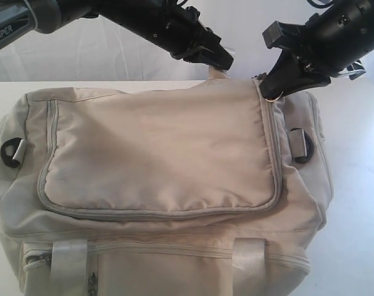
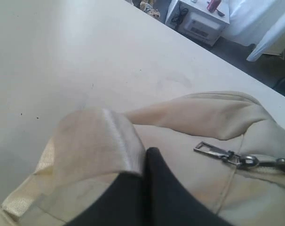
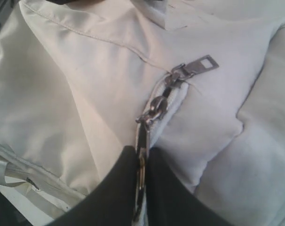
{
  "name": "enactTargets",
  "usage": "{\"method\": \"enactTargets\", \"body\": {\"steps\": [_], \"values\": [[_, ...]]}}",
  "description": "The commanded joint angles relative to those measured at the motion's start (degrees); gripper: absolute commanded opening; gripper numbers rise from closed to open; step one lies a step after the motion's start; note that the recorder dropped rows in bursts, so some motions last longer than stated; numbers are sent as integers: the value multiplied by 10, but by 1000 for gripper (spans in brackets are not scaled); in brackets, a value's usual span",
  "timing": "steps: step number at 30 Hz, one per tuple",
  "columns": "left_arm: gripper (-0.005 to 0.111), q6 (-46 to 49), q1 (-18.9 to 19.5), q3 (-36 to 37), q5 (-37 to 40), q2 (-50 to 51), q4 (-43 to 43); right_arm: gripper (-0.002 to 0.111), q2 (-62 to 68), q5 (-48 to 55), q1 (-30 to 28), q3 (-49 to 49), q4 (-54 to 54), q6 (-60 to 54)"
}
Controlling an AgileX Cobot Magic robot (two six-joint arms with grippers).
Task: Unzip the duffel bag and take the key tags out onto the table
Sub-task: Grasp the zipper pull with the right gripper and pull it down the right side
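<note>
The right jaws are pinched narrow on a metal zip pull [image 3: 143, 134], its tab sandwiched between the two black pads, at what the exterior view shows as the upper right corner of the flap [image 1: 162, 148]. Gripping the tab rather than the cloth lets a tug run straight along the zip track [image 1: 274, 154]. Just beyond it a second zip pull [image 3: 199, 66] lies loose on the fabric, its slider close against the held one. The two sliders meet at this corner, so the zip reads as fully closed.

The left jaws are likewise shut, on a pale webbing strap [image 2: 102, 141] folded over at the back of the bag, near that same corner. My reading is that this grip is an anchor, since soft cloth would bunch and drag after the slider unless something held the bag against the pull.

Outward from both grips, the duffel bag [image 1: 174, 246] sits plump on the white tabletop [image 1: 360, 185]. Its flap lies flat and sealed along the whole U-shaped run, with a black D-ring [image 1: 13, 151] at each end. The key tags are nowhere in view; presumably they are inside, under the flap. Unzipping has not yet begun, and the next move calls for a steady draw of the held pull down the right-hand leg of the zip while the strap is kept taut
</note>
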Motion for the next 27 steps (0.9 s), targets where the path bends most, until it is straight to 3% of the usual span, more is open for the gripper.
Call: {"method": "enactTargets", "body": {"steps": [1, 13, 27], "values": [[0, -3, -1, -5, -5, -7, -14, 0, -11, 15, 1, 3, -6, 0], [0, -3, -1, -5, 0, -7, -9, 0, -45, 15, 1, 3, -56, 6], [0, -3, -1, -5, 0, -7, -9, 0, 1, 15, 1, 3, -50, 3]]}}
